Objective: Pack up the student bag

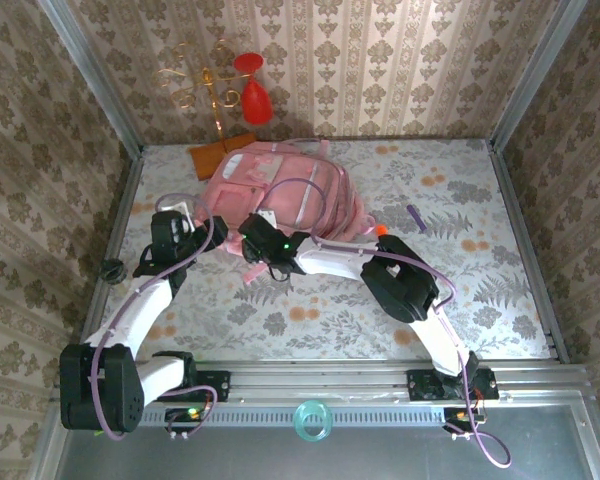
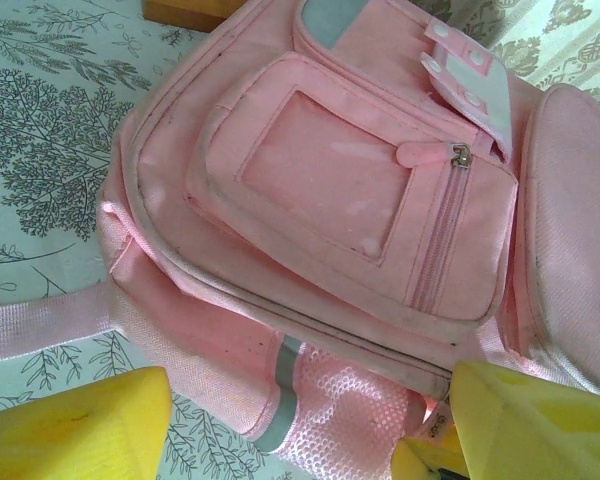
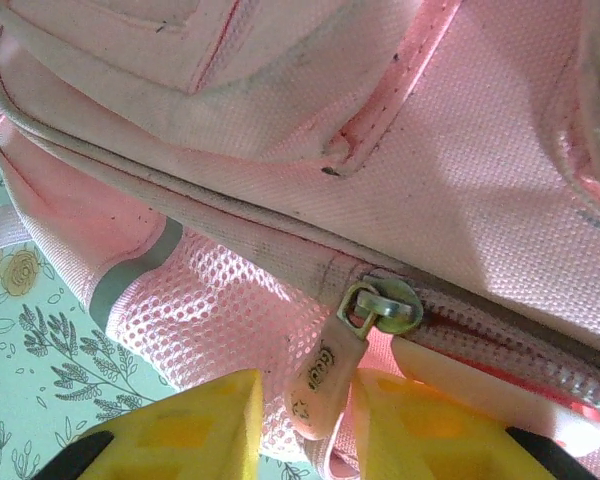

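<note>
Lying on the flower-patterned table [image 1: 460, 200] between wallpapered walls [image 1: 400, 60], the student bag [image 1: 280, 195] sits upper middle. The left gripper [image 2: 300, 430] is spread wide, holding nothing. The right gripper [image 3: 305, 420] stands slightly apart around the zipper pull [image 3: 320, 385], not pinching it.

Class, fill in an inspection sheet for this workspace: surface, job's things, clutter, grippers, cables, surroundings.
Surface: floral tablecloth, lying flat.
Job's things: student bag lying mid-table.
Clutter: wooden board behind the bag; purple stick to its right; teal ring on the near rail.
Grippers: left gripper open by the mesh pocket; right gripper straddling the zip pull, grip unclear.
Cables: purple cables along both arms.
Surroundings: patterned walls; red ornament.
</note>
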Controlling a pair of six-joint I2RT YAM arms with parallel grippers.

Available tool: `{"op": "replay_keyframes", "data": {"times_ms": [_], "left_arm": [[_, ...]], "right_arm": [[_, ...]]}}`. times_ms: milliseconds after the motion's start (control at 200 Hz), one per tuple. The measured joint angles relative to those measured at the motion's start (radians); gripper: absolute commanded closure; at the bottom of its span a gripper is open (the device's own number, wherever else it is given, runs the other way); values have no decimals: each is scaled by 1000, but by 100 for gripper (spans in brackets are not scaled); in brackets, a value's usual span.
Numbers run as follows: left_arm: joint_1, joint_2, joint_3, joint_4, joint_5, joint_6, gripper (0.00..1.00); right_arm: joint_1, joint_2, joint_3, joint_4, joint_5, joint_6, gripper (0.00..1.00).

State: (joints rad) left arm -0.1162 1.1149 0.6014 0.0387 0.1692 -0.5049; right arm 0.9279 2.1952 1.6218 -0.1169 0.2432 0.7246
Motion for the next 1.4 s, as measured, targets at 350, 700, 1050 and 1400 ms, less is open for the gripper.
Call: {"op": "replay_keyframes", "data": {"times_ms": [350,700,1050,1400], "left_arm": [[0,0,-1,14,3,0,26],[-1,0,-2,15,2,13,26],[-122,51,2,138,-3,263,24],[-178,230,113,141,250,940,27]], "right_arm": [[-2,23,31,-23,26,4,82],[-26,-68,-176,138,-41,24,100],[-171,-216,-417,312,-375,-25,100],[-244,-313,-426,220,-502,-127,100]]}}
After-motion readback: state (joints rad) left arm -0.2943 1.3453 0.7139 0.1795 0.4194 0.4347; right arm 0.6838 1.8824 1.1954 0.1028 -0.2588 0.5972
